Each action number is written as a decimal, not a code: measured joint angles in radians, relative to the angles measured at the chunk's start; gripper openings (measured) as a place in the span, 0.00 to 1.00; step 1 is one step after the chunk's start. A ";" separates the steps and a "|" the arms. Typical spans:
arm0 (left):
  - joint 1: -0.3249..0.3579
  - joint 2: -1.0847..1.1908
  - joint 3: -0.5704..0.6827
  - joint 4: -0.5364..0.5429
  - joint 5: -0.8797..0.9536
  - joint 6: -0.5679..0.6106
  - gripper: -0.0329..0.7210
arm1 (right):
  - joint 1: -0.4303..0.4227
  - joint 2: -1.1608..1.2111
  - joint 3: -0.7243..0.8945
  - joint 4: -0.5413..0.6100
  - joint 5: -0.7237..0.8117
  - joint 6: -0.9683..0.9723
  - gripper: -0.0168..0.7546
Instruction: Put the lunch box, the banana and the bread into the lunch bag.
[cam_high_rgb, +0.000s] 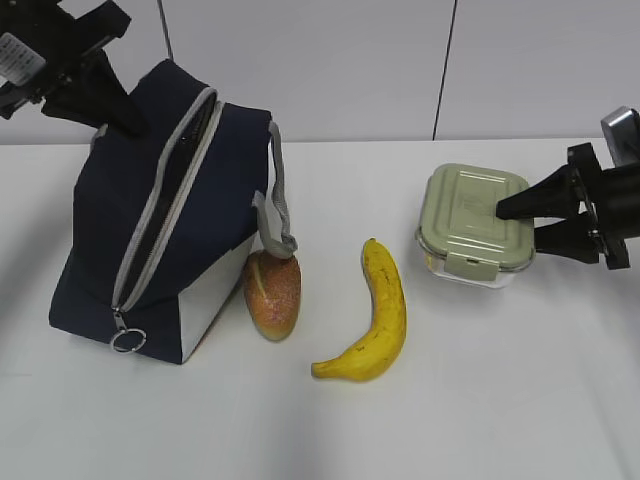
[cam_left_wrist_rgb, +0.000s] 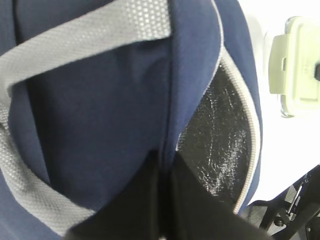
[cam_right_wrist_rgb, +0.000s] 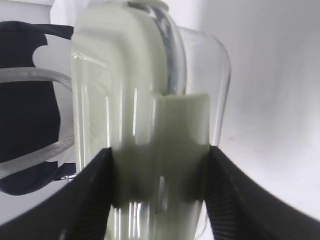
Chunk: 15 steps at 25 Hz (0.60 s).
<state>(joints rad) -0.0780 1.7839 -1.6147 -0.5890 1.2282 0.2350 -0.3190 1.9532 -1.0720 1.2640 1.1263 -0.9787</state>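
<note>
The navy lunch bag (cam_high_rgb: 100, 220) stands at the left with its zipper open and its silver lining (cam_left_wrist_rgb: 220, 135) showing. My left gripper (cam_high_rgb: 125, 125) is shut on the bag's top edge beside the opening, as the left wrist view shows (cam_left_wrist_rgb: 164, 155). The bread (cam_high_rgb: 272, 295) leans against the bag's white side panel. The banana (cam_high_rgb: 380, 315) lies in the middle of the table. The lunch box (cam_high_rgb: 475, 225) with its sage-green lid is held up off the table at the right. My right gripper (cam_high_rgb: 520, 222) grips its right end, one finger on the lid and one on the base (cam_right_wrist_rgb: 160, 155).
The bag's grey strap handle (cam_high_rgb: 278, 200) hangs down over the bread. The zipper's ring pull (cam_high_rgb: 127, 340) lies at the bag's front bottom corner. A white table (cam_high_rgb: 480, 400) and a white wall lie around. The bag also shows in the right wrist view (cam_right_wrist_rgb: 25, 100).
</note>
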 joint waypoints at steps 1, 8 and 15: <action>0.000 0.000 0.000 -0.002 0.000 0.000 0.04 | 0.011 -0.012 -0.004 0.002 0.000 0.018 0.52; 0.000 0.000 0.000 -0.039 0.000 0.000 0.04 | 0.121 -0.101 -0.094 0.015 0.005 0.160 0.52; 0.000 0.000 0.000 -0.049 0.000 0.000 0.04 | 0.273 -0.119 -0.292 0.022 0.022 0.359 0.52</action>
<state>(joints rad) -0.0780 1.7839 -1.6147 -0.6377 1.2282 0.2350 -0.0465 1.8338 -1.3638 1.2859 1.1486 -0.6194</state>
